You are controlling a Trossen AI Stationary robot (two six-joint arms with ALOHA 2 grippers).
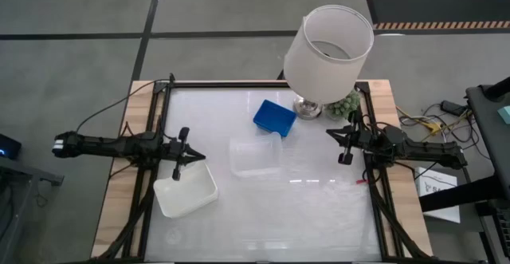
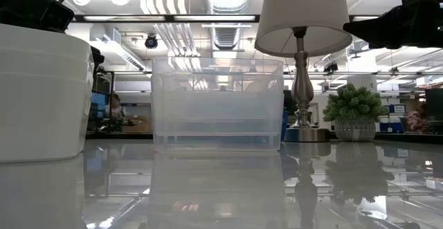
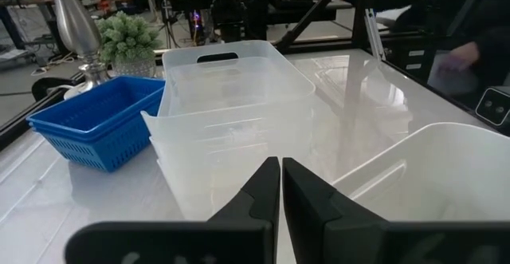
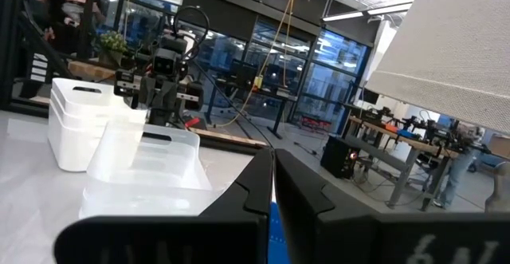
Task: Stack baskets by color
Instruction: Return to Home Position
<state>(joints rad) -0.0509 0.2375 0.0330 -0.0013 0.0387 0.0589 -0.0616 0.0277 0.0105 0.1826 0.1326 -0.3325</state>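
Your arms reached inward, left gripper [image 1: 178,170] at the white baskets [image 1: 191,197], right gripper [image 1: 344,157] beside the lamp [image 1: 328,50], both jaws together.

Left arm [image 1: 119,146] reaching in low from left side, left gripper [image 3: 280,167] fingers pressed together. Right arm [image 1: 406,146] mirrors it from right side, right gripper [image 4: 272,157] fingers together too.

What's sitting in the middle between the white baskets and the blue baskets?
The clear baskets sit there, between the white baskets and the blue baskets. The high view shows it best, and the left wrist view shows the same order.
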